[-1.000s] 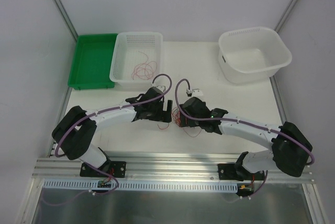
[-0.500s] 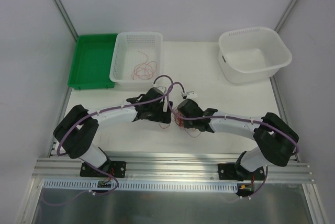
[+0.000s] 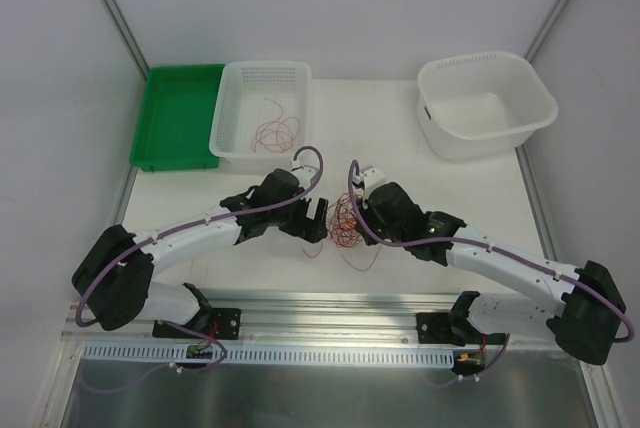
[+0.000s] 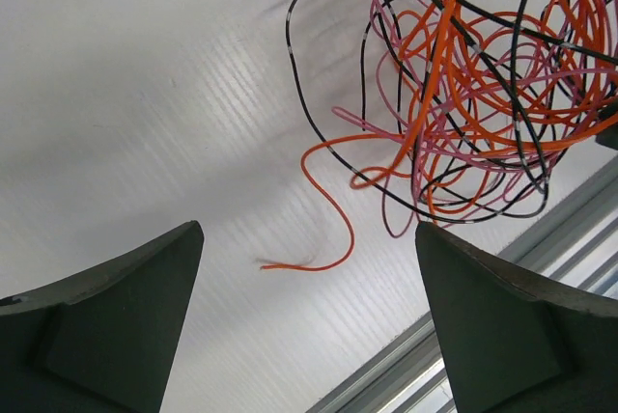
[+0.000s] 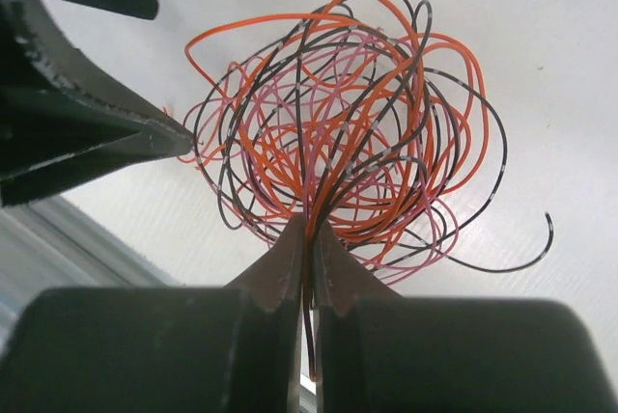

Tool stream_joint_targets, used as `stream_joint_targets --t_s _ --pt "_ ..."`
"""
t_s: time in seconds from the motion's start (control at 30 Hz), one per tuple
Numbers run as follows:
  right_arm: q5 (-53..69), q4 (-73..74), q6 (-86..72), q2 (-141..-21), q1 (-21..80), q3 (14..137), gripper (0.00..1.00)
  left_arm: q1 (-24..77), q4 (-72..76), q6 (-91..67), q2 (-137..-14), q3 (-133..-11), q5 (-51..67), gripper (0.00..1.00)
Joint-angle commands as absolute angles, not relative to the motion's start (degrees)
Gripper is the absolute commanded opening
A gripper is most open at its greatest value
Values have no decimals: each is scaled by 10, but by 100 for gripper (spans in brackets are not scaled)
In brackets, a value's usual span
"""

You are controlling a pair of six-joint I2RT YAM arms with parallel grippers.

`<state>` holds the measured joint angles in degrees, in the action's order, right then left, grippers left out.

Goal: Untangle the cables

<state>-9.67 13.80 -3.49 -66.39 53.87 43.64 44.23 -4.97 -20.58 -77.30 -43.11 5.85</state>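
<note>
Tangled cables [image 5: 323, 143] pinched in right tool [image 5: 308, 230]; left tool [image 4: 307, 239] agape beside.

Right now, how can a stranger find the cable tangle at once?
On the table, look between the left gripper and right gripper. The tangle is a loose ball of orange, pink and black wires, pinched by the right one. The only other wires lie loose in the far mesh basket.

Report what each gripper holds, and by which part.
The right gripper pinches strands at the edge of the tangled ball of thin orange, pink and black wires. The left gripper, jaws open, holds nothing.
</note>
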Motion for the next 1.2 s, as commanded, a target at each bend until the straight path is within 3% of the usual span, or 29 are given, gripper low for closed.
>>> stream_joint_targets --t_s 0.0,0.33,0.7,0.77,0.83,0.87,0.93,1.17 --pt "-60 184 41 -613 539 461 1 445 -25 -162 -743 -414 101 93" --pt "-48 220 76 -560 539 461 1 445 12 -192 -664 -416 156 84" --pt "-32 209 65 -555 539 465 1 446 25 -232 -743 -468 198 66" --pt "-26 206 61 -558 540 464 1 447 33 -236 -751 -474 201 58" --pt "-24 204 58 -560 539 463 1 448 36 -235 -758 -480 206 44" --pt "-25 203 56 -560 540 463 1 448 36 -234 -758 -480 205 22" --pt "-38 206 57 -560 540 462 1 448 35 -228 -751 -476 195 0" --pt "-132 250 19 -552 518 448 1 432 -72 -236 -668 -466 4 0"
